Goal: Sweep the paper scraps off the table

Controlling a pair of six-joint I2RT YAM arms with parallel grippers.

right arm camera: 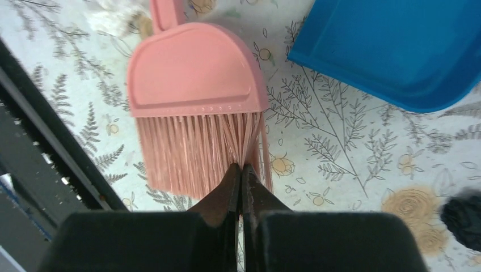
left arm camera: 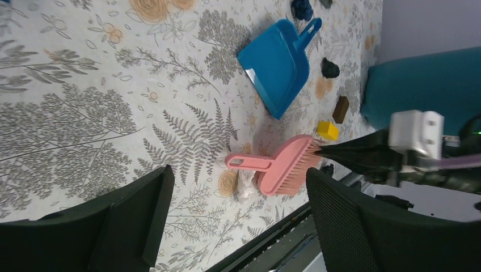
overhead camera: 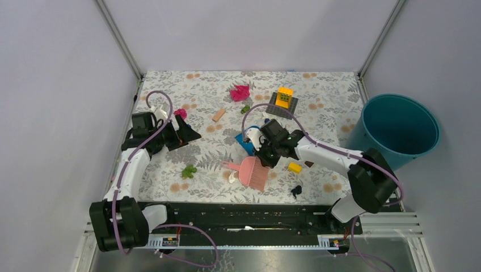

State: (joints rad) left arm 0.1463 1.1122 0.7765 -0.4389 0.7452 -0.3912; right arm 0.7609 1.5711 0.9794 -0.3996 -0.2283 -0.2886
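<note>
Paper scraps lie about the table [overhead camera: 323, 113]: a large magenta wad [overhead camera: 240, 92], a small magenta one [overhead camera: 180, 113], green ones [overhead camera: 189, 171] [overhead camera: 245, 109], a black one [overhead camera: 296, 190] and a white one [left arm camera: 245, 184] under the brush handle. A pink brush [overhead camera: 252, 171] lies flat near the front edge. My right gripper [right arm camera: 241, 170] is shut, its tips pinching a thin tuft at the ends of the brush's bristles [right arm camera: 198, 150]. My left gripper [overhead camera: 190, 136] hangs open at the left, beside the small magenta wad, nothing between its fingers [left arm camera: 142, 209].
A blue dustpan [overhead camera: 247, 141] lies just behind the brush. A yellow block [overhead camera: 294, 168], a brown block [overhead camera: 308, 164], a wooden block [overhead camera: 219, 115] and a yellow-on-grey block [overhead camera: 283, 97] sit on the cloth. A teal bucket [overhead camera: 397, 127] stands off the right edge.
</note>
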